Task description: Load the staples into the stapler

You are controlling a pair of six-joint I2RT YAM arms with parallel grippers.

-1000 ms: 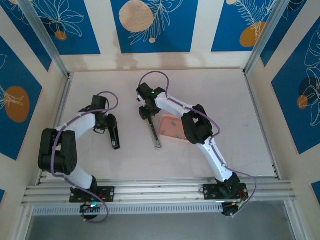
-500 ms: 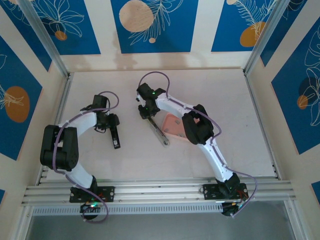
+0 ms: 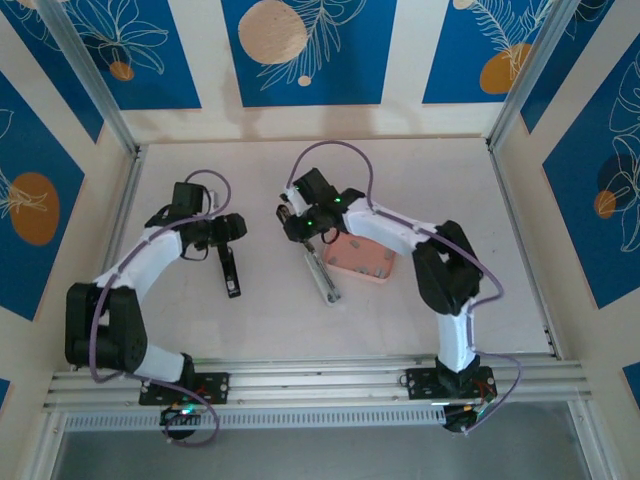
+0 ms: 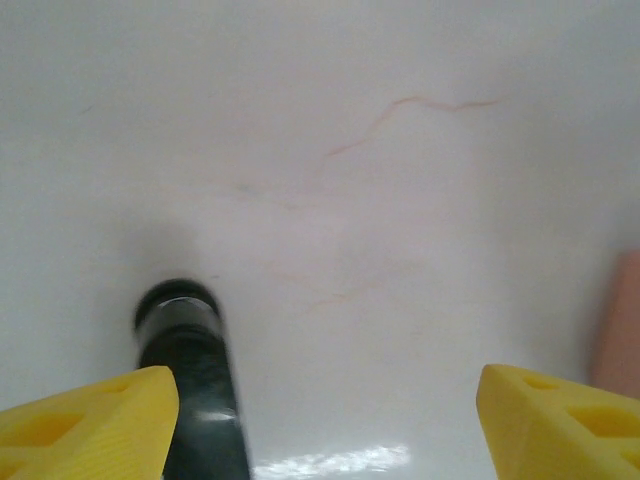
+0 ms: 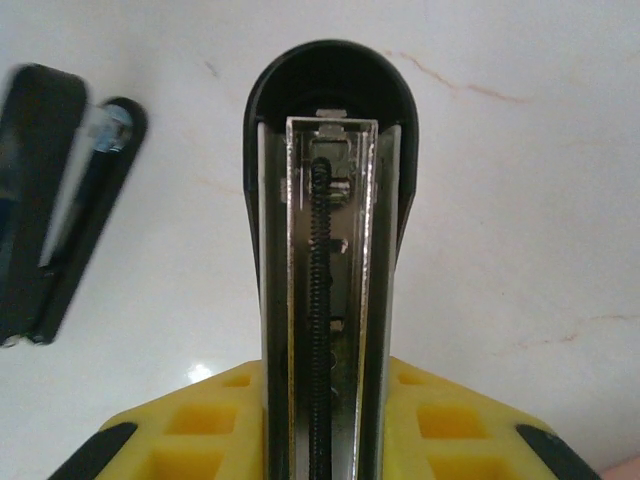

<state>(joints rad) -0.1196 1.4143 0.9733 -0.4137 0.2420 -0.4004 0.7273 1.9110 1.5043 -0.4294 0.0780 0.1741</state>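
pale desk (image 3: 450, 190), mid-frame: my right gripper (image 5: 325, 410) grips the stapler (image 5: 325, 250), channel bare; left gripper (image 4: 320, 395) gapes open; loading remains.

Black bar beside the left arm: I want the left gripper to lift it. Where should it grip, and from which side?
Probably mid-length, across its narrow width, coming straight down: the black bar lies flat, long and slim, so the left gripper, its jaws open, could straddle its long sides.

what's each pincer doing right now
left pincer: open
right pincer: closed on the stapler
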